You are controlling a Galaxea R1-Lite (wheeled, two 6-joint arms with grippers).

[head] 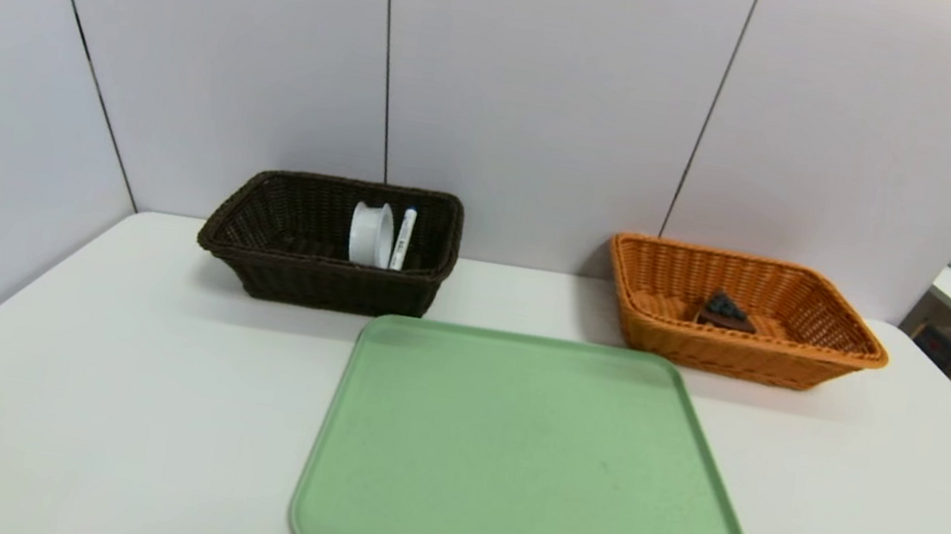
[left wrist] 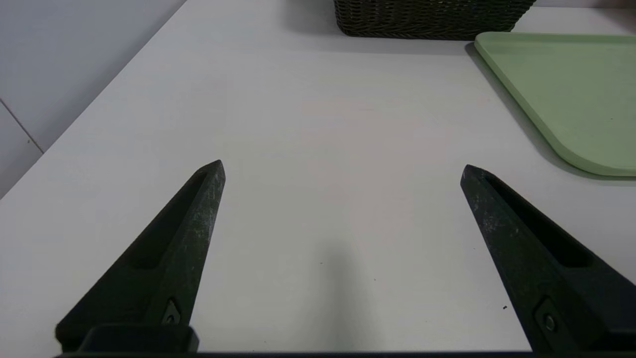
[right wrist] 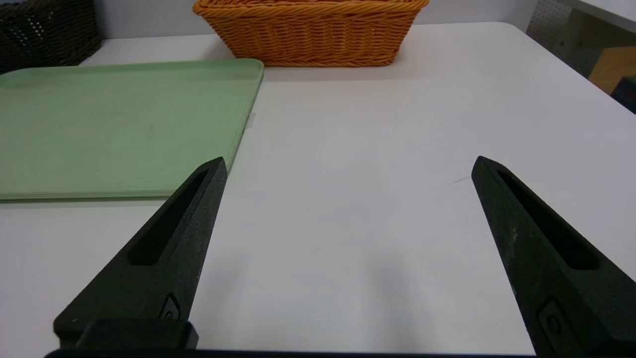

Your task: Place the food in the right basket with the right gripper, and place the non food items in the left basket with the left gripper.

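Both arms sit low over the white surface (head: pixel 88 398), nearest the viewer. The left gripper (left wrist: pixel 343 169) has its jaws spread wide with nothing between them, and so does the right gripper (right wrist: pixel 348 164). Between the two lies a green tray (head: pixel 531 464). Ahead of the left jaws, the dark brown basket (head: pixel 285 276) holds the tape roll (head: pixel 370 233) and marker pen (head: pixel 403 237). Ahead of the right jaws, the orange-tan basket (head: pixel 802 353) holds the chocolate cake slice (head: pixel 725 312).
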